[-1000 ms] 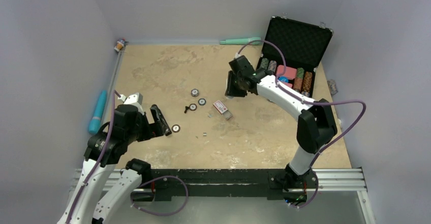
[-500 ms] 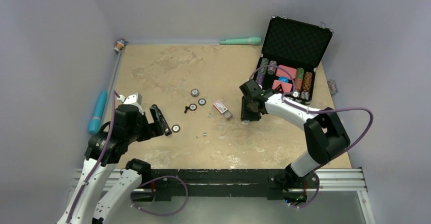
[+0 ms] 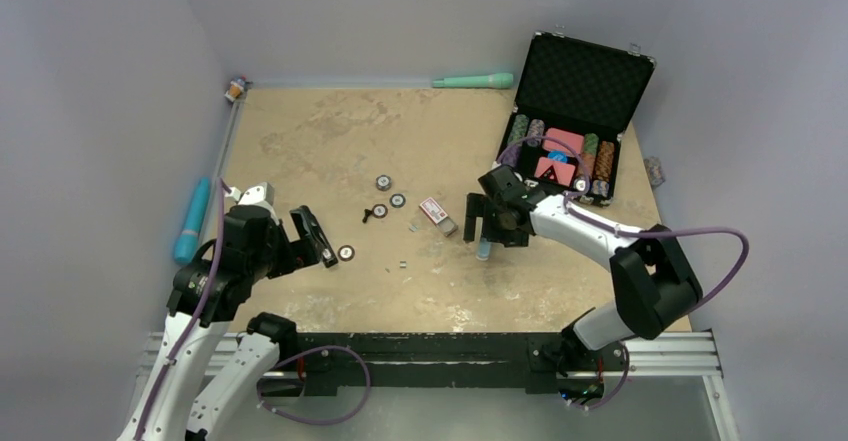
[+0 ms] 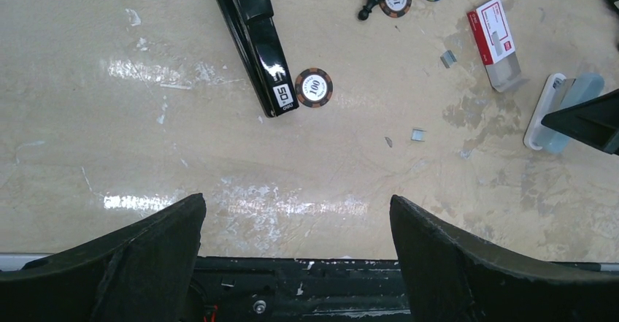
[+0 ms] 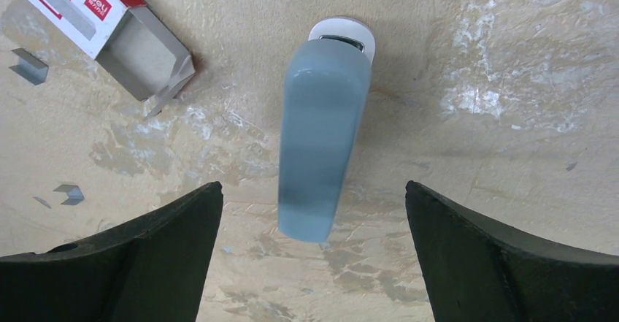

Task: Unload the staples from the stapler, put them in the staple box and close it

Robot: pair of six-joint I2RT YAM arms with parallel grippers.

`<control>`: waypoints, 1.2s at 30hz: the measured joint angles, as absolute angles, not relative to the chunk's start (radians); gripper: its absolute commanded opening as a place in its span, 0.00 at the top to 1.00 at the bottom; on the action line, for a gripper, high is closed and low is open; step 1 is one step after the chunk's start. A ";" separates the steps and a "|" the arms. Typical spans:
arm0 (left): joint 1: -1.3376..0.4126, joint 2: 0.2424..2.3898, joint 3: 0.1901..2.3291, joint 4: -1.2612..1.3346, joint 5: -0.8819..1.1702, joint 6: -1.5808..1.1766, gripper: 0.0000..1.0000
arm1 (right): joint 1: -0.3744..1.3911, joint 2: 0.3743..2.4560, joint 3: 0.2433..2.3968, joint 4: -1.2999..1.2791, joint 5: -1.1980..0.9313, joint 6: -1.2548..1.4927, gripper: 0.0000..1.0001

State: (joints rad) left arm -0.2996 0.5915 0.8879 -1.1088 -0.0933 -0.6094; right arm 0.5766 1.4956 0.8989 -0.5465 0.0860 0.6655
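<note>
The right gripper [image 3: 484,223] now hangs over the light-blue bar [image 3: 484,252], and the stapler [image 3: 313,236] lies untouched.

Top view: within the last second the right gripper has swung from beside the chip case [image 3: 587,79] at 1 o'clock to table centre. The left gripper [image 4: 297,204] has barely shifted, and the stapler lies where it was, at 9 o'clock. Left wrist: the left gripper gapes wide and holds nothing. The stapler lies flat at 11 o'clock with a poker chip [image 4: 314,87] just beside its near end. A few loose staples [image 4: 418,135] sit at 3 o'clock, below the staple box [image 4: 496,41]. Right wrist: the fingers are spread wide either side of the bar, clear of it and gripping nothing. On this showing the right gripper has just set the bar down, so I judge that unloading is further on.
</note>
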 measured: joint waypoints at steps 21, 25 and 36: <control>-0.288 0.591 0.888 -1.113 -0.089 -0.615 0.00 | 0.705 1.387 1.262 -0.614 0.027 0.479 0.08; -0.288 0.591 0.887 -1.112 -0.094 -0.609 0.00 | 0.807 1.478 1.323 -0.609 0.020 0.427 0.11; -0.279 0.570 0.885 -1.116 -0.133 -0.610 0.00 | 0.882 1.727 1.444 -0.672 0.012 0.423 0.17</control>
